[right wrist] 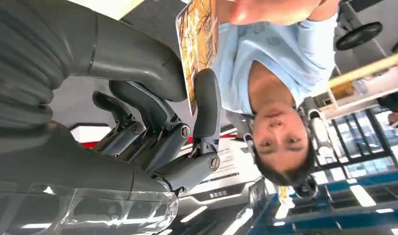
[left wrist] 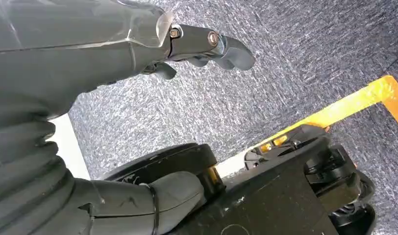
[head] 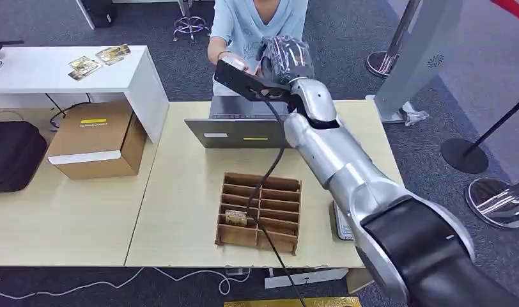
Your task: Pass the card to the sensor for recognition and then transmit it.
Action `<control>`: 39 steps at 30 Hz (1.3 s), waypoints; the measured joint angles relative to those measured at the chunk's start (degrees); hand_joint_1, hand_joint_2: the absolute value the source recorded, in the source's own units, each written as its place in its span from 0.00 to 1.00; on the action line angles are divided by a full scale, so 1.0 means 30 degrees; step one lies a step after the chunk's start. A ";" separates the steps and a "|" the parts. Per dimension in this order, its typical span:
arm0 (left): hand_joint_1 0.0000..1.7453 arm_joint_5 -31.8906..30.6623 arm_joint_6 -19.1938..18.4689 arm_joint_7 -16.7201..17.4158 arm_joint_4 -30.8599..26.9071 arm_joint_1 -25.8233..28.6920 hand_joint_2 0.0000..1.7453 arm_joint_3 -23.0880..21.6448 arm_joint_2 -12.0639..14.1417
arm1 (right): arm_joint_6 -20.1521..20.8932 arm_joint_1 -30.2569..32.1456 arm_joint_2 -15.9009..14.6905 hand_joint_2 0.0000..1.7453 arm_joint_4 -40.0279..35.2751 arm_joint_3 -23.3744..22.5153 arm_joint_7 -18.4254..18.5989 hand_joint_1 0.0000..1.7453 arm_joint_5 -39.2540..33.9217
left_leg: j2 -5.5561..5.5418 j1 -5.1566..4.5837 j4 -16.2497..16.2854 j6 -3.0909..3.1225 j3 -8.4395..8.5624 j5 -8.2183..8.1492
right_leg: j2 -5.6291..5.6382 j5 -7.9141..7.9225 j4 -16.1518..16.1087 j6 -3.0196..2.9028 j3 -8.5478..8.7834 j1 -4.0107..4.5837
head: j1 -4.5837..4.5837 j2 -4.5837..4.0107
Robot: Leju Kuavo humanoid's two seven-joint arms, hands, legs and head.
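The right arm is stretched out across the table [head: 180,192], and the right hand [head: 284,59] is raised beyond its far edge, in front of a person in a light blue top [head: 257,22]. From the wrist camera, a card [right wrist: 197,46] with an orange and yellow picture is seen pinched between the thick thumb [right wrist: 143,63] and a dark finger [right wrist: 207,110] of that hand, so the card is being gripped. The person's hand [right wrist: 273,10] is laid on the far end of the same card. In the head view, the person's hand [head: 233,62] is seen just beside the robot's raised hand, above a grey laptop [head: 238,131] on the table. A brown cardboard rack [head: 260,211] is set near the table's middle, with one small card [head: 235,218] standing in a slot. The left hand [left wrist: 197,49] is hung over grey carpet [left wrist: 285,73], fingers held open with nothing held. On the white desk [head: 65,70], a few more cards [head: 97,61] are laid out, and a cardboard box [head: 97,141] is set below it.
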 joint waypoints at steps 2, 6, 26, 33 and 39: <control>0.00 -0.0015 0.0058 0.0000 0.0000 0.0001 1.00 0.0080 -0.0022 | 0.0110 -0.0003 0.0000 1.00 0.0196 -0.0094 0.0139 0.77 0.0117 | 0.0003 0.0000 0.0000 0.0000 0.0000 0.0000 | 0.0004 0.0000 0.0000 0.0000 -0.0002 0.0000 | -0.0007 0.0000; 0.00 -0.0029 0.0124 0.0051 0.0000 0.0000 1.00 0.0226 -0.0036 | 0.0590 -0.0030 0.0000 1.00 0.0538 -0.0211 0.0211 0.77 0.0306 | 0.0004 0.0002 -0.0001 0.0000 0.0001 0.0000 | 0.0005 0.0000 0.0001 0.0000 -0.0004 0.0001 | -0.0007 0.0000; 0.00 -0.0088 0.0124 0.0270 0.0000 -0.0016 1.00 0.0350 -0.0087 | -0.0060 -0.0030 -0.0022 1.00 0.1078 -0.0831 -0.0329 0.00 0.0152 | 0.0007 0.0002 0.0000 -0.0001 0.0001 0.0000 | 0.0007 0.0000 0.0001 -0.0001 -0.0013 0.0002 | -0.0007 0.0000; 0.00 -0.0474 0.0124 0.0474 0.0000 -0.0055 1.00 0.0532 -0.0117 | -0.6042 0.0603 -0.0532 1.00 0.0108 -0.2660 -0.3835 0.00 -0.2487 | 0.0002 0.0001 0.0003 0.0000 0.0001 0.0000 | -0.0001 0.0000 -0.0002 0.0000 -0.0011 0.0001 | -0.0007 0.0000; 0.00 -0.0925 0.0131 0.0576 0.0000 -0.0094 1.00 0.0583 -0.0117 | -0.7323 0.1470 -0.1866 1.00 -0.1291 -0.4547 -0.6573 0.00 -0.5481 | 0.0001 -0.0007 0.0013 0.0001 -0.0001 -0.0001 | 0.0001 0.0009 -0.0011 0.0008 -0.0010 -0.0004 | 0.0000 0.0000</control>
